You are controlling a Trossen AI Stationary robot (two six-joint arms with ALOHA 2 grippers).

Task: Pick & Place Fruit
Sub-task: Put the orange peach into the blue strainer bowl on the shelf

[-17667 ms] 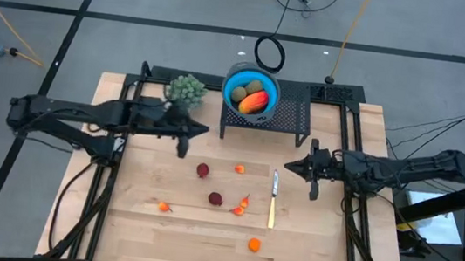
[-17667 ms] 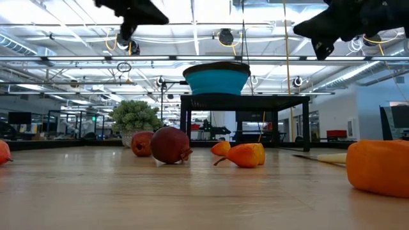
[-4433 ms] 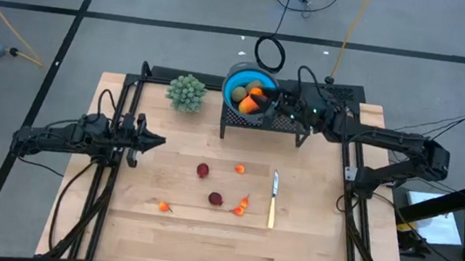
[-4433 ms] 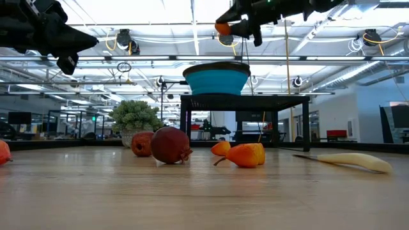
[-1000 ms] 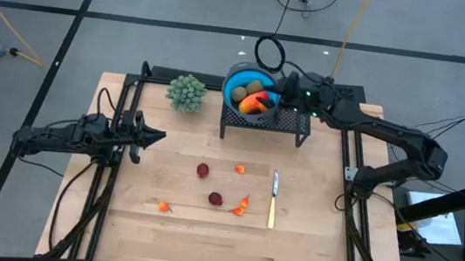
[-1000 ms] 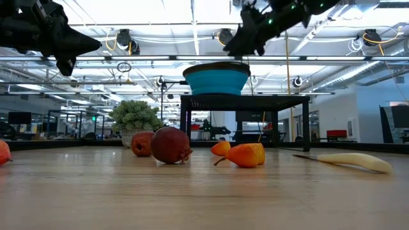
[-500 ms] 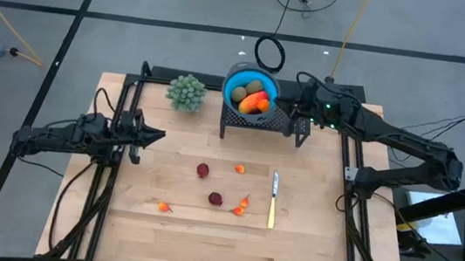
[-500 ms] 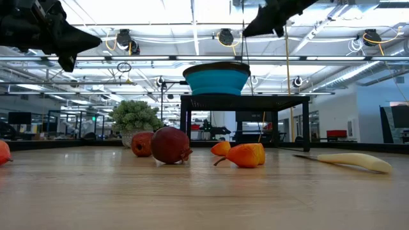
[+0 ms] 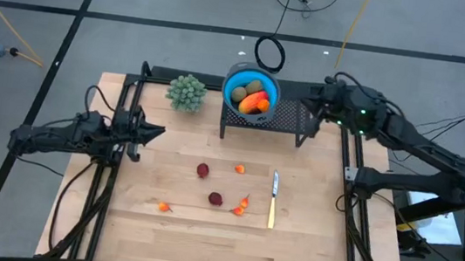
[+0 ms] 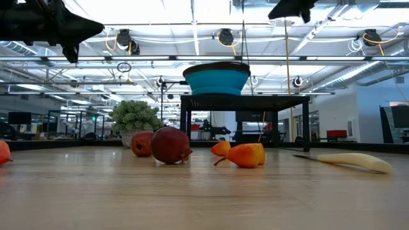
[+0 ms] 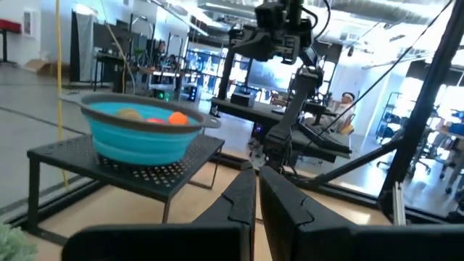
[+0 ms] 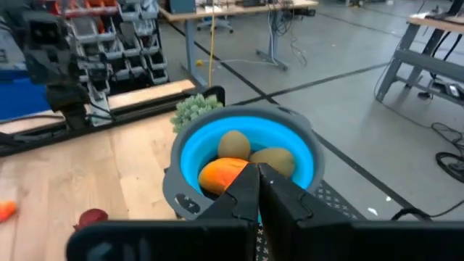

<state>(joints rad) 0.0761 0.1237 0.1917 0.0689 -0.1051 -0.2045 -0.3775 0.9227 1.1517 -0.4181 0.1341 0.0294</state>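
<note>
- The right gripper (image 9: pixel 311 113) hangs above the black stand (image 9: pixel 291 120), just beside the blue bowl (image 9: pixel 231 85), its fingers (image 12: pixel 246 190) pressed together on nothing.
- In its wrist view the bowl lies straight ahead, holding a mango (image 12: pixel 221 175) and two greenish ovals (image 12: pixel 233 144); from above a small orange piece (image 9: pixel 262 103) also shows inside.
- The left gripper (image 9: pixel 155 131) waits over the table's left side, clenched and empty, well apart from any fruit.
- Six pieces lie on the wood (image 9: pixel 307 244): a dark red ball (image 9: pixel 202 170), a second dark red ball (image 9: pixel 216 199), a tiny orange one (image 9: pixel 239 169), two orange-red pieces (image 9: pixel 241 205) beside the second ball, and another small orange one (image 9: pixel 164 206) nearer the left.
- A knife (image 9: pixel 273 197) lies to the right of the fruit; the green plant (image 9: pixel 186 91) stands left of the bowl. Neither belongs in the bowl.
- Judged from this, the step in hand falls between a drop and the next pick: the right arm is empty, next to a part-filled bowl.
- The next move calls for the right arm to draw back to the right, still shut, and the left arm to move out and spread its fingers.
- The tiny orange one or the orange-red pieces seem the handiest; the knife beside them needs a clear berth.
</note>
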